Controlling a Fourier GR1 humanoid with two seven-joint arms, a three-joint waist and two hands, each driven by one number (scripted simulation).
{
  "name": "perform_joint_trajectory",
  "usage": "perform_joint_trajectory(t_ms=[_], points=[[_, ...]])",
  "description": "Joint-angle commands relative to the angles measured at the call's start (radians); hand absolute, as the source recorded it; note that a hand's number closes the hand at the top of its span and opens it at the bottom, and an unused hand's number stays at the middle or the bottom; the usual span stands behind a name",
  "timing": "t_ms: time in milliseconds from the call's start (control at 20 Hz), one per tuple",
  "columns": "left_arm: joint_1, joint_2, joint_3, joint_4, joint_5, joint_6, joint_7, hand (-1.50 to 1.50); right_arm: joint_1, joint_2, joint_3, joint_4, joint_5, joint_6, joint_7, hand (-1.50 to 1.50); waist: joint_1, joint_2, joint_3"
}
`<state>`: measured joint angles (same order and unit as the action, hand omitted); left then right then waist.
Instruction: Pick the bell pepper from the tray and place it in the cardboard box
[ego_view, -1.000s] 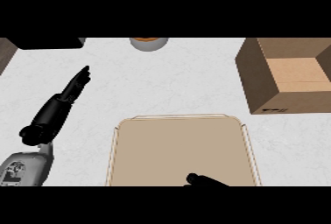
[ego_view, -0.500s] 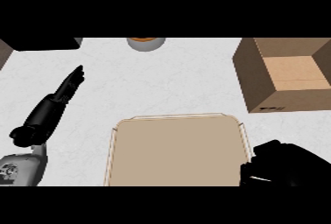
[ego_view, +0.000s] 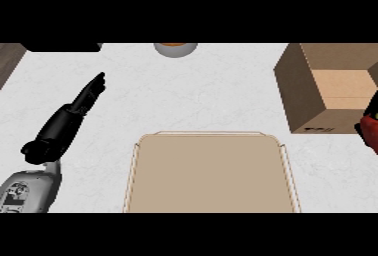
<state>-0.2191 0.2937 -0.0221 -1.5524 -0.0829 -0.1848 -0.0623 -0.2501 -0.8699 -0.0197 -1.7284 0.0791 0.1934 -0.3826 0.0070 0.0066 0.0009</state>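
1 tray (ego_view: 212, 172), 1 cardboard box (ego_view: 321, 85), 1 bell pepper (ego_view: 370, 126), 1 bowl (ego_view: 176, 48), 1 robot hand (ego_view: 83, 100).

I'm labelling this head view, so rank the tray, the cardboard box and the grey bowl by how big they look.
1. tray, largest, cut by the lower edge.
2. cardboard box, cut at the right.
3. grey bowl, smallest, only partly in view at the top.

The red bell pepper (ego_view: 369, 125) shows only partly at the table's right edge, just beside the open brown cardboard box (ego_view: 328, 87). The flat beige tray (ego_view: 212, 172) lies at the near edge.
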Motion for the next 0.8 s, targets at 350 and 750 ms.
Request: perform_joint_trajectory(t_ms=[350, 750], points=[[-0.045, -0.012, -0.016, 0.026, -0.017, -0.023, -0.011, 0.0, -0.321, -0.102, 0.073, 0.615, 0.257, 0.101, -0.205, 1.5, 0.056, 0.012, 0.0], [-0.067, -0.024, -0.02, 0.033, -0.01, -0.035, -0.007, 0.0, -0.486, -0.102, 0.245, 0.922, 0.478, 0.178, -0.37, 1.5, 0.079, 0.02, 0.001]])
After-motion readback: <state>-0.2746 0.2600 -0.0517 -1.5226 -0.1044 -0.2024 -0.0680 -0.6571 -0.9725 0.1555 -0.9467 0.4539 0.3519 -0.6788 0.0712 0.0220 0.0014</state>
